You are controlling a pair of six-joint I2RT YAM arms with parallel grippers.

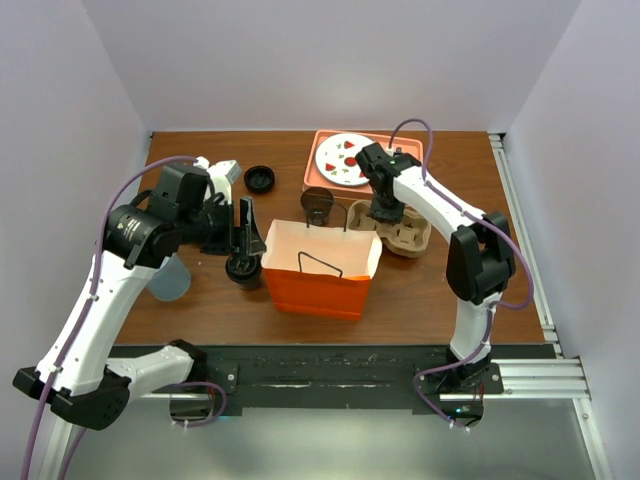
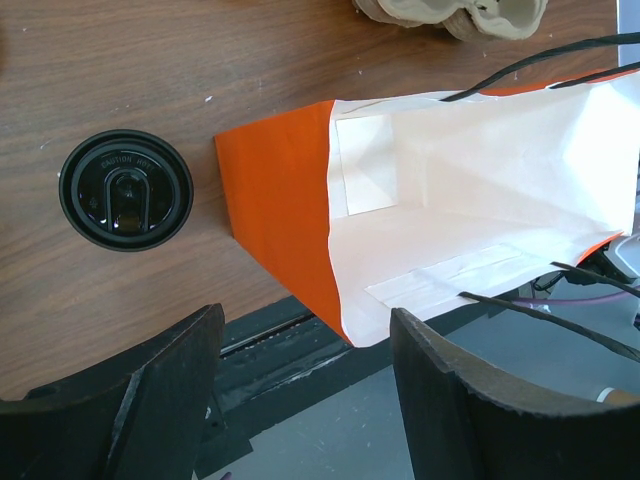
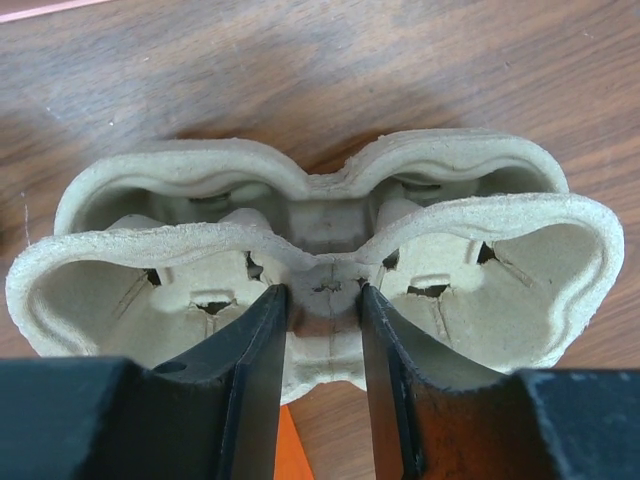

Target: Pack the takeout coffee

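1. Takeout coffee: upright on the table, mid-left of the left wrist view. It's just left of the orange bag, not touching it. In the top view it's left of centre.
2. L gripper: jaws wide, nothing held. Cup sits up-left of the gap, outside it.
3. R gripper: jaws narrow, either side of the centre rib of the pulp cup carrier, at or v. near contact. Can't tell if it's a firm pinch.
4. Handling (my guess): thin-walled disposable cup, light if empty, sloshy if full. A hard squeeze prob dents the wall or pops the lid. Glossy lid looks slippery, so take the body just below the lid rim, from the side, and keep it upright.
5. Writing: raised lettering on the lid above the sip tab, seems to read "CAUTION HOT", too small to be sure. No print visible on bag or carrier.
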